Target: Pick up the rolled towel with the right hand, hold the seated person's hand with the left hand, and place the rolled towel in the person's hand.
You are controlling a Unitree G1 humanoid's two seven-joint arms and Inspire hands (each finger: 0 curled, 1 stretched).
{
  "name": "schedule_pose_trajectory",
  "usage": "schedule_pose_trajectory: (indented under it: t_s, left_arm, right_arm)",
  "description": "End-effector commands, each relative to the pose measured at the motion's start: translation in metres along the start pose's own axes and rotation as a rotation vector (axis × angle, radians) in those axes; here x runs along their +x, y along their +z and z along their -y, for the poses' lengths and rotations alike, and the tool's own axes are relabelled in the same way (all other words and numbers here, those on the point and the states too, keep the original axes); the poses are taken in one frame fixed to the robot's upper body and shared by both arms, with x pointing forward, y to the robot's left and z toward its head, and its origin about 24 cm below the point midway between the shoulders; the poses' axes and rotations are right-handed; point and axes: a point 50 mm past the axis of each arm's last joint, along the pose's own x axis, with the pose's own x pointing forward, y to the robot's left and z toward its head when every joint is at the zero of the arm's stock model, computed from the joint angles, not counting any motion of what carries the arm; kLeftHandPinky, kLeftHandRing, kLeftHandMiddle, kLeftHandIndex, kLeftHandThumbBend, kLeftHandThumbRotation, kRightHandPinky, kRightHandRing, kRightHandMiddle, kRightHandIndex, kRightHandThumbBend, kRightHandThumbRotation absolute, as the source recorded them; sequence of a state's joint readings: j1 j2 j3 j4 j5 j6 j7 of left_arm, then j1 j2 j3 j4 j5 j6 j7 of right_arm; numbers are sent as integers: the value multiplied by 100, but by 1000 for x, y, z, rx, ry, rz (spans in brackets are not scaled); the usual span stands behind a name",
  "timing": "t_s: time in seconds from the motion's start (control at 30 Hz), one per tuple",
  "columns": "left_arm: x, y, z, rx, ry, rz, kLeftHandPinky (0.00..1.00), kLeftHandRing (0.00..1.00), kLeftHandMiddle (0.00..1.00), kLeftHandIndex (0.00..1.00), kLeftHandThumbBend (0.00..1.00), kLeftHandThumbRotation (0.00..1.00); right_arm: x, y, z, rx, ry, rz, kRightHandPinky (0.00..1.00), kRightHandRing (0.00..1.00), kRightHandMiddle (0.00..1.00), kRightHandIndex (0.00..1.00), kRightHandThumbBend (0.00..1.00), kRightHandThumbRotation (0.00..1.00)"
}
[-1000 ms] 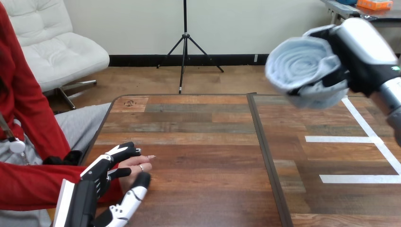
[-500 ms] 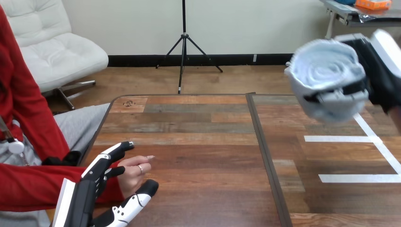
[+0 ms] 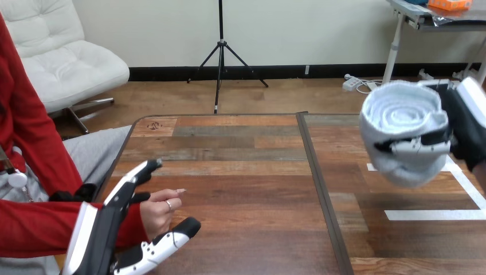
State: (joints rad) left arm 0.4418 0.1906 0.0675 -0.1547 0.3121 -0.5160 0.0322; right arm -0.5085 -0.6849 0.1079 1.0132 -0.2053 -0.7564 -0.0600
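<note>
The rolled towel (image 3: 401,117) has dropped nearer the wooden table (image 3: 240,166).

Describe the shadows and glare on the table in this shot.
Head view: a soft dark shadow lies on the table under the rolled towel, which the right hand grips in the air. Head view: lighting is even, a faint sheen on the boards, no hard glare. Head view: the person's hand, beside the left hand, is evenly lit.
</note>
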Motion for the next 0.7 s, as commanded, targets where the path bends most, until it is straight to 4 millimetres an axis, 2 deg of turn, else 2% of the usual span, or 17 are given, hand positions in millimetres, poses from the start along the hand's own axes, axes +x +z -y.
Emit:
schedule_pose_trajectory:
  t_s: [0.0, 0.13, 0.67]
  left_arm:
    - [21, 22, -15, 110, 40, 131, 78, 92, 93, 91, 99, 66]
    - [24, 26, -17, 167, 38, 136, 78, 94, 95, 93, 100, 68]
    - [31, 28, -23, 294, 51, 125, 79, 94, 98, 95, 100, 64]
  right_arm:
    - [19, 22, 21, 61, -139, 107, 35, 40, 43, 43, 75, 0]
    - [18, 19, 19, 80, -148, 90, 36, 41, 43, 43, 75, 0]
    - [15, 15, 14, 117, -152, 65, 36, 41, 44, 44, 76, 0]
